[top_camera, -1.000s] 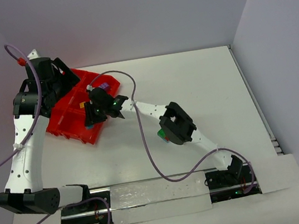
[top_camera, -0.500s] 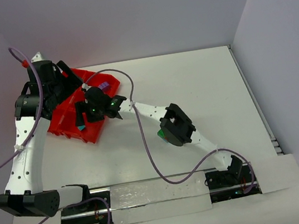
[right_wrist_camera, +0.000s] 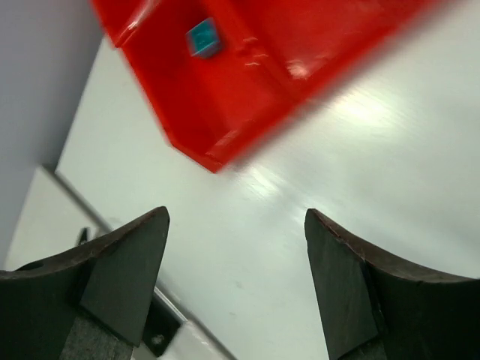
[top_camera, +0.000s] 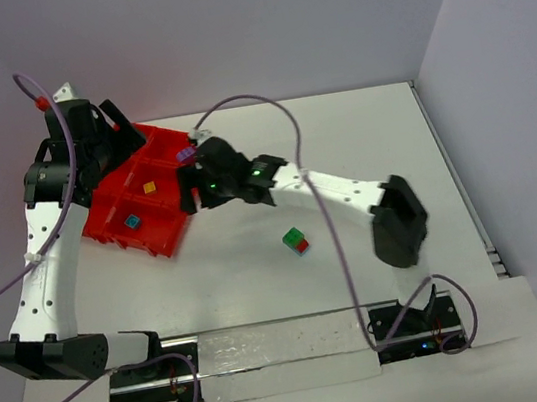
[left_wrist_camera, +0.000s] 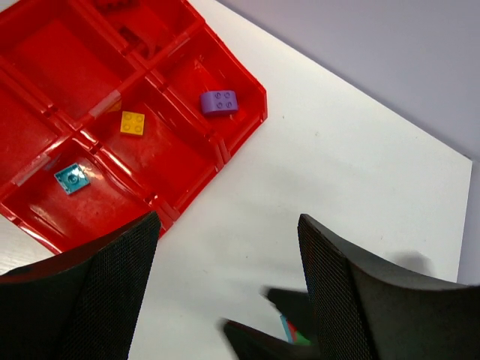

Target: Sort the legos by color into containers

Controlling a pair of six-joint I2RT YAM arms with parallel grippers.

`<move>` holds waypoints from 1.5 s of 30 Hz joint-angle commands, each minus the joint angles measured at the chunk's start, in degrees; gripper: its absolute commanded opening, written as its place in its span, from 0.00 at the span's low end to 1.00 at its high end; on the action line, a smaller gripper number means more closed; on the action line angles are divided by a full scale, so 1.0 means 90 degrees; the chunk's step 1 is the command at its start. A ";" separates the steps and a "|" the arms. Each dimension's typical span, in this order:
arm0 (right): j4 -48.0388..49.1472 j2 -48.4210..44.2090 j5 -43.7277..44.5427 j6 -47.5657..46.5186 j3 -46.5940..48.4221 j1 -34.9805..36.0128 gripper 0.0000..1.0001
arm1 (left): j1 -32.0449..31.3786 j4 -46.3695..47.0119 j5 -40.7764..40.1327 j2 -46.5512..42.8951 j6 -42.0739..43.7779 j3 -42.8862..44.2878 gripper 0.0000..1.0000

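Your red tray (top_camera: 110,223) runs lengthwise near-left to far-right; left gripper (left_wrist_camera: 229,221) and right gripper (right_wrist_camera: 236,217) gape empty.

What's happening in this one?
Two arms are sorting lego bricks into a red tray. A cyan brick, a yellow brick and a purple brick lie in separate compartments. A green-and-red stack sits out on the table, not yet sorted. Both grippers are open and empty: the left gripper above the tray, the right gripper at its edge.
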 commanded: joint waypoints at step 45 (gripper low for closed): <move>-0.2087 -0.6125 0.1234 0.0828 -0.5612 -0.3474 0.83 | -0.4978 0.0337 0.1436 0.3739 0.2301 -0.0051 0.84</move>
